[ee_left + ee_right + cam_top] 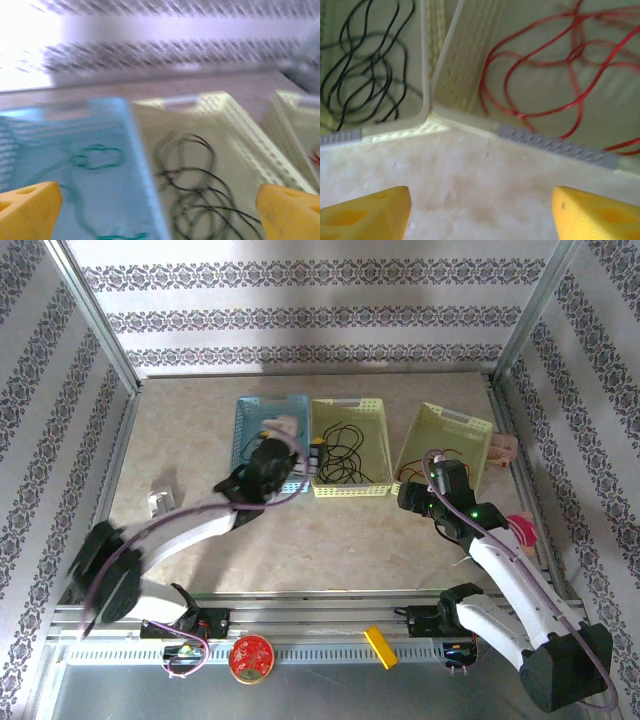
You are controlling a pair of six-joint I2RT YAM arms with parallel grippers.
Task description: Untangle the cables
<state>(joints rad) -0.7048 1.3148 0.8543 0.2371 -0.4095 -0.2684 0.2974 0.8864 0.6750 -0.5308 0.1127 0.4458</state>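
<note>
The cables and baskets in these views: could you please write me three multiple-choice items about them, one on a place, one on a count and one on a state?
1. Where does the red cable lie? A. pinned to the back wall B. in the right-hand yellow basket C. wound round an arm
2. How many baskets stand on the table? A. two B. three C. four
3. How does the left claw stand? A. open, holding nothing B. shut on a cable C. shut on a basket rim
Answers: 1 B, the red loops lie inside that basket's walls. 2 B, a blue basket, a middle yellow basket and the right-hand one. 3 A, its yellow fingers sit far apart, nothing gripped.
</note>
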